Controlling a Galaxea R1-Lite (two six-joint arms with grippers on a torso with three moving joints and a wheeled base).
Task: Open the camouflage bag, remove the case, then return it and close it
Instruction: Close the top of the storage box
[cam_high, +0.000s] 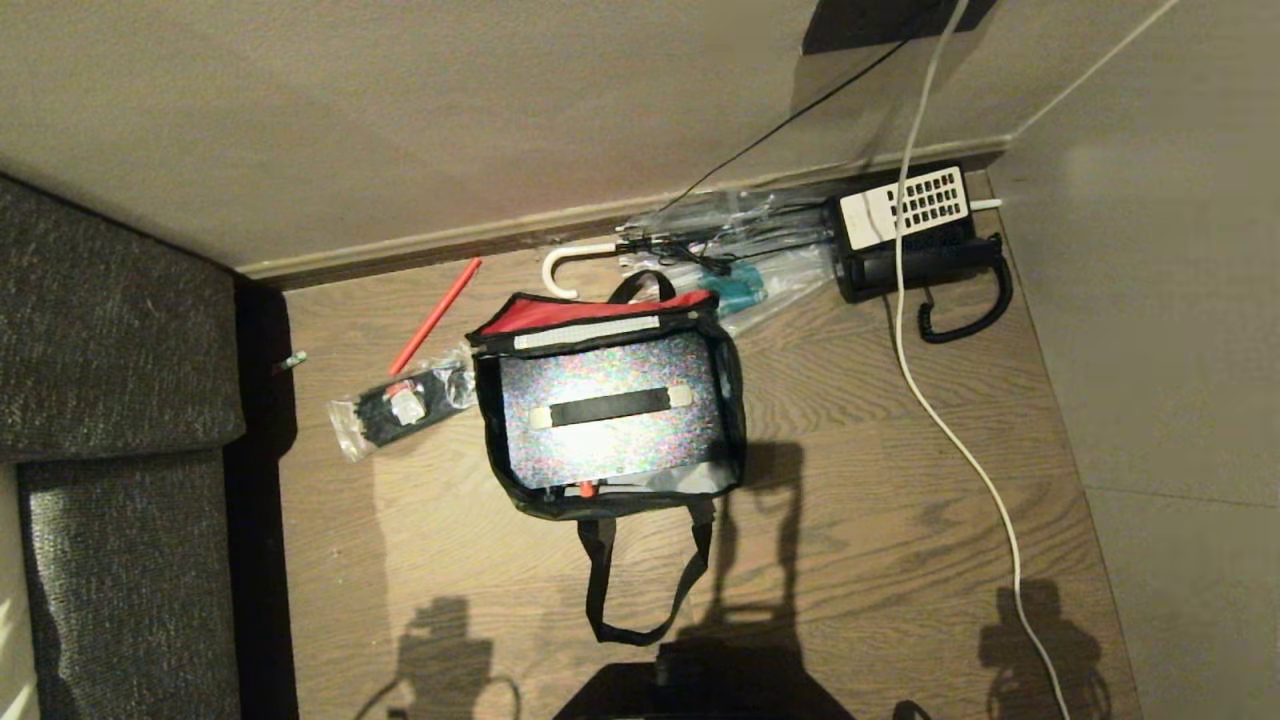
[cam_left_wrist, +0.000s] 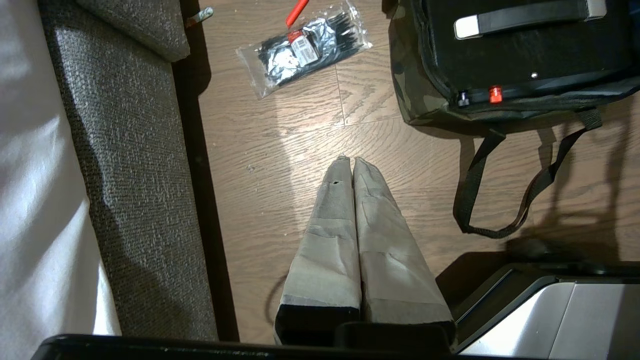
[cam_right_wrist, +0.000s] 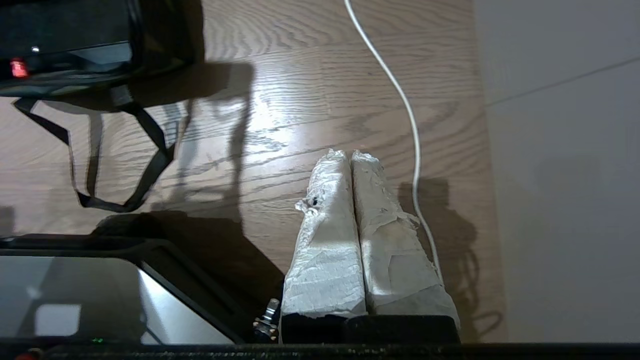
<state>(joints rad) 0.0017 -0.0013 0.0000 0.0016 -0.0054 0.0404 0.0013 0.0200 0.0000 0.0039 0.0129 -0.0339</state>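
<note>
Two task items are seen in the head view on the wooden floor (cam_high: 870, 560): the camouflage bag (cam_high: 733, 400) lies open, its red lining (cam_high: 560, 312) showing at the far edge, and the case (cam_high: 610, 445) rests flat inside it, its strap handle (cam_high: 610, 408) facing up. One black bag strap (cam_high: 640, 585) is spread on the floor on the near side. A clear plastic packet (cam_high: 400, 408) of black items lies just beside the bag on the robot's left, with a red stick (cam_high: 436, 315) beyond it. A black telephone (cam_high: 915, 240) with a white keypad stands by the wall at the far right, and a white cable (cam_high: 960, 440) runs across the floor. A dark sofa (cam_high: 110, 400) fills the left edge. Neither arm is seen in this view.

From the left wrist view, the left tool (cam_left_wrist: 349, 160) is seen hanging above bare floor, its taped fingers (cam_left_wrist: 325, 240) pressed together and holding nothing. The bag's camouflage side and the case's small red latch (cam_left_wrist: 495, 93) are seen near it, apart from the tool, and the packet lies farther off.

From the right wrist view, the right tool (cam_right_wrist: 348, 154) is likewise seen over bare floor, its taped fingers (cam_right_wrist: 390, 250) pressed together and empty. The white cable passes just beside it, and the bag corner with its strap lies well apart.
</note>
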